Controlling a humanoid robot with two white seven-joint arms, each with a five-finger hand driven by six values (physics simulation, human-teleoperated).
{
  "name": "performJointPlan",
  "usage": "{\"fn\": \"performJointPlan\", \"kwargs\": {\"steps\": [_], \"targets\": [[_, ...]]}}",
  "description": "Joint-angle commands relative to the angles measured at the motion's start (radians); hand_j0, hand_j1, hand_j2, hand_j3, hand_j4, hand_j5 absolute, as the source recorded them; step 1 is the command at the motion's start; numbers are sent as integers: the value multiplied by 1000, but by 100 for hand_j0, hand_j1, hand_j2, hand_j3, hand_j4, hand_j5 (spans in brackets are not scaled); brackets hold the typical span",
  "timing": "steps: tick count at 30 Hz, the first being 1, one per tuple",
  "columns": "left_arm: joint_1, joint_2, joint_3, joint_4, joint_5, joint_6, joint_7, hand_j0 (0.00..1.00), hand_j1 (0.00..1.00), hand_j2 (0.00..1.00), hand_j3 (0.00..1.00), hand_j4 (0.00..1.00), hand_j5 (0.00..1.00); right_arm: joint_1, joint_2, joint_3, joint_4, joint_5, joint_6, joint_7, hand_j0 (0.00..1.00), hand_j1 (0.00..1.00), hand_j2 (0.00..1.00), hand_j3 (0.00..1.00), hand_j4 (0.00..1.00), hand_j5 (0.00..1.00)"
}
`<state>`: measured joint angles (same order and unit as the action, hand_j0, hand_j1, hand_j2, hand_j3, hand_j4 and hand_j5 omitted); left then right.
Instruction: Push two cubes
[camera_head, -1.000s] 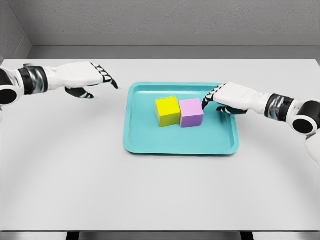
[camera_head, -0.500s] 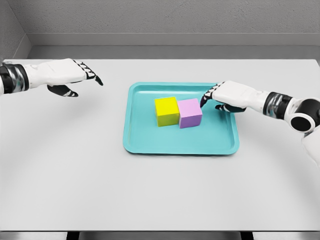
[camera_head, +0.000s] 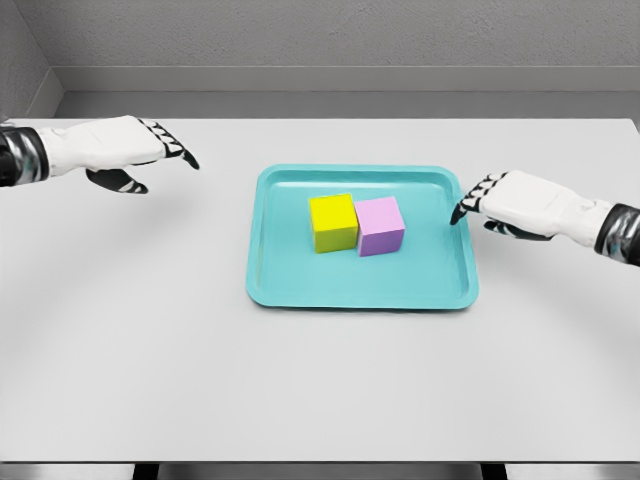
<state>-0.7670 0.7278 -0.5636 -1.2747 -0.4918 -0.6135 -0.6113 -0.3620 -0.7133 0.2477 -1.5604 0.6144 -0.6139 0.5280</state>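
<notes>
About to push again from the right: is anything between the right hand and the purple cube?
Only the teal tray's raised right rim. The right hand is at that edge, fingertips about over it; bare tray floor lies between rim and purple cube.

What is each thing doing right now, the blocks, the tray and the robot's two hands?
yellow cube: on the tray, touching the purple cube.
purple cube: on the tray, right of the yellow one, touched by no hand.
tray: flat on the table.
left hand: over the table left of the tray, fingers open, holding nothing.
right hand: at the tray's right rim, fingers open, holding nothing.
</notes>
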Motion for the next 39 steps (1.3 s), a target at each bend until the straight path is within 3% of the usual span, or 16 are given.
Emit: {"fn": "performJointPlan", "kwargs": {"steps": [1,7,14,17,24,28,36,39], "targets": [[0,5,1,1,13,3,0,81,81,81,81,81,81,3,-29,-31,-82,-33,3,1,61,61,61,61,61,61],[0,7,1,5,13,3,0,81,81,81,81,81,81,55,-37,-4,-178,-64,3,3,60,60,60,60,60,60],[2,33,8,5,15,3,0,84,84,84,84,84,84,54,2,102,-187,-70,3,3,60,60,60,60,60,60],[2,48,10,6,29,3,0,100,100,100,100,100,100,48,0,117,-184,-131,3,6,60,60,60,60,60,60],[2,68,11,6,41,3,0,100,100,100,100,100,100,43,2,179,-173,-143,3,18,60,60,60,60,60,60],[2,85,22,12,41,3,0,100,100,100,100,100,100,18,40,189,-92,-137,3,26,60,60,60,60,60,60],[15,88,25,24,39,3,0,100,100,100,100,100,100,5,57,229,-86,-133,3,27,60,60,60,60,60,60],[15,90,28,37,39,3,0,100,100,100,100,100,100,-8,71,240,-47,-131,3,27,60,60,60,60,60,60]]}}
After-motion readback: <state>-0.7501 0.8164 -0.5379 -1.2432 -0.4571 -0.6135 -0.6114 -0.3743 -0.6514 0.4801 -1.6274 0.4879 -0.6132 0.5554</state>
